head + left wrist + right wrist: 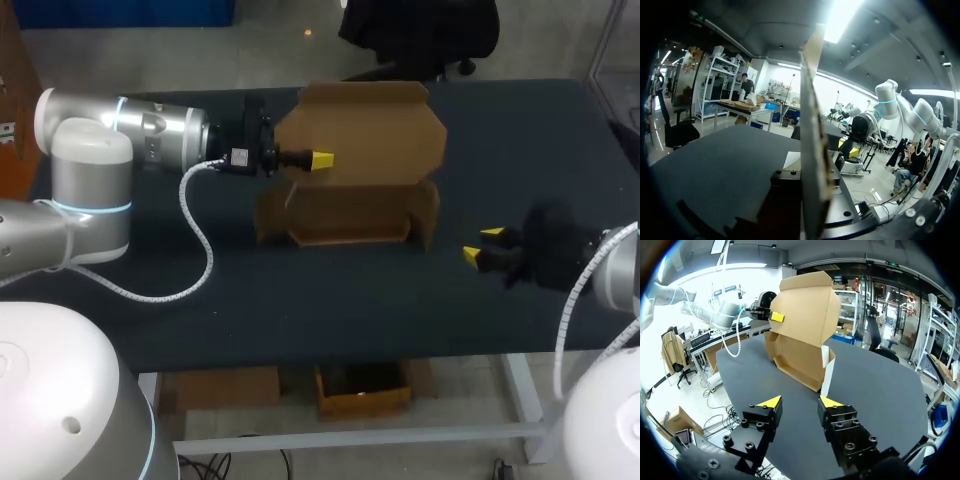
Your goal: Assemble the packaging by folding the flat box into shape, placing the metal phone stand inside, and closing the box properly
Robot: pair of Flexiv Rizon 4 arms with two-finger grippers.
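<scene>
A cardboard panel [810,115] stands edge-on straight ahead of the gripper [812,197], rising from between its fingers and leaning slightly to one side. Its raw corrugated edge faces the camera. The gripper's black finger blocks sit tight against the panel from both sides, clamping it; one block shows its screw holes, and the yellow tips are hidden behind the cardboard. To one side of the gripper, the dark bench [725,165] stretches away ahead

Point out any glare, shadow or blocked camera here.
Left wrist view: strong overhead glare, and the cardboard box stands edge-on close before the camera. Head view: shadows barely show on the dark table. Right wrist view: the box is evenly lit and unblocked.
</scene>
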